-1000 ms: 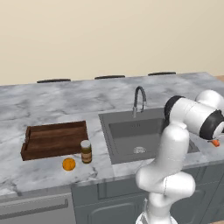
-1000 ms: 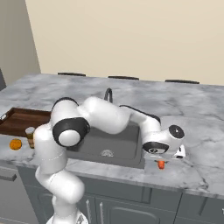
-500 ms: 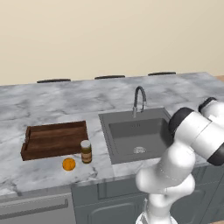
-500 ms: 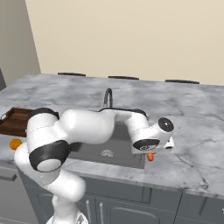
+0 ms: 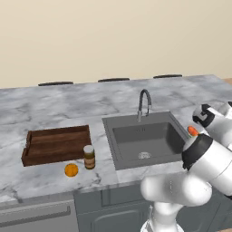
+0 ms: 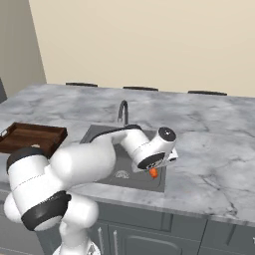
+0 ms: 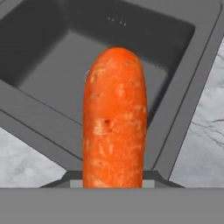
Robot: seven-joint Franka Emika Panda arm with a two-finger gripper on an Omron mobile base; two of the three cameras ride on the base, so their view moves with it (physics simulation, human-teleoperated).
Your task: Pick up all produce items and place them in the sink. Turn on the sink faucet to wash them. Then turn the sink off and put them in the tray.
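Carrot (image 7: 113, 118) hangs in the gripper (image 6: 153, 172), clamped between the fingers and pointing away from the hand, so that in the hand view it stands as a long orange bar over the sink (image 7: 52, 52). From the right base view the carrot's tip pokes out below the hand, right above the sink's front right corner, over the rim where the basin meets the counter (image 6: 214, 164). From the left base view a small orange end of it shows beside the wrist, just past the sink's right edge (image 5: 181, 131). The arm folds low and forward: its big shoulder and elbow bulge in front of the sink, the forearm reaches across the basin's front, and the hand tilts downward toward the basin floor. The faucet (image 5: 143, 103) stands at the back rim of the sink, its spout arching over the basin, well apart from the hand. The round drain (image 5: 144, 155) lies on the basin floor near the front. Left of the sink, the wooden tray (image 5: 56, 144) rests on the counter. A brown jar (image 5: 89, 157) stands between the tray and the sink, near the tray's front right corner, and the orange fruit (image 5: 71, 170) sits just beside the jar, on the side away from the sink.
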